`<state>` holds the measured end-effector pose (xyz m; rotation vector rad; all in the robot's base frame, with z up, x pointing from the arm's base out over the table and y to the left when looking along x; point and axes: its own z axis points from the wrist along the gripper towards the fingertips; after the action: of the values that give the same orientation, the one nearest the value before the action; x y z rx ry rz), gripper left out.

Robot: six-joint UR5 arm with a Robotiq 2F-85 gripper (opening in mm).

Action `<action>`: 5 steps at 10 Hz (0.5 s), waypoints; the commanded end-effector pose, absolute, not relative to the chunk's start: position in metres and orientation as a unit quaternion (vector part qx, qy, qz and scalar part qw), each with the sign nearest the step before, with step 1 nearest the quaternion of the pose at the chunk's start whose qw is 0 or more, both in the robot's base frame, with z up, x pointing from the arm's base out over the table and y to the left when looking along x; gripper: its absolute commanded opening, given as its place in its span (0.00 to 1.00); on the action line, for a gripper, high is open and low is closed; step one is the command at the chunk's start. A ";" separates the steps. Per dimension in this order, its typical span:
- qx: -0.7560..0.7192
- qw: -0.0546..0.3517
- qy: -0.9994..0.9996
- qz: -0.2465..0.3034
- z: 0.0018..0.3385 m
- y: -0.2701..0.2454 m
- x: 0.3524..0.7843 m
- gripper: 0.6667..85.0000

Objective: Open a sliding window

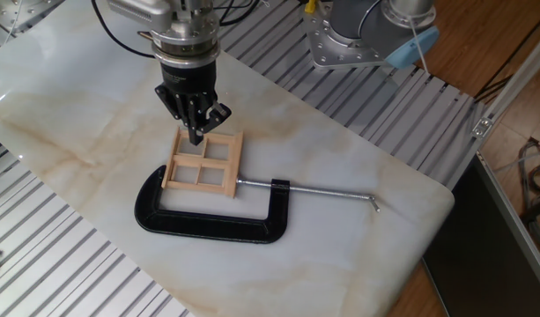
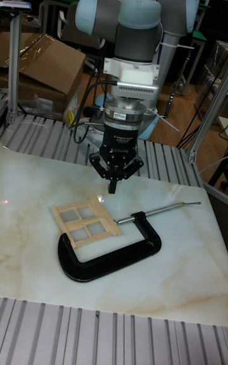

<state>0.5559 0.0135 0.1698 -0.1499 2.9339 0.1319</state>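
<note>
- The sliding window (image 1: 203,163) lies flat on the white table (image 1: 358,220), just below the gripper (image 1: 196,134). It is a small frame of light wood with four panes.
- Its far edge is right under the gripper's tips. In the fixed view the tips look very close to that edge, but I cannot tell if they touch it.
- The gripper's fingers are squeezed together into one point. They hold nothing.
- Below the gripper and past the window lies a big black clamp (image 1: 212,220). Its jaw wraps around the near side of the window, and its metal screw rod (image 1: 327,189) sticks out to the right in both views, with its tip against the window's side.
- I think the clamp is there so the frame cannot slip.
- How far along: the window looks shut. No part of it looks slid out of line. So the opening looks not yet done, and the push is what is left.
- The tall fixed view shows the gripper (image 2: 113,186) hanging a little above the window (image 2: 85,220), with a gap of table between them. The fixed view cannot show that gap well.
- The tall view also shows the whole arm, which the fixed view cuts off.
</note>
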 end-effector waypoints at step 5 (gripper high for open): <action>-0.054 0.103 0.992 0.048 0.171 0.014 0.562 0.00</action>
<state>0.5593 0.0128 0.1693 -0.1645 2.9327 0.1236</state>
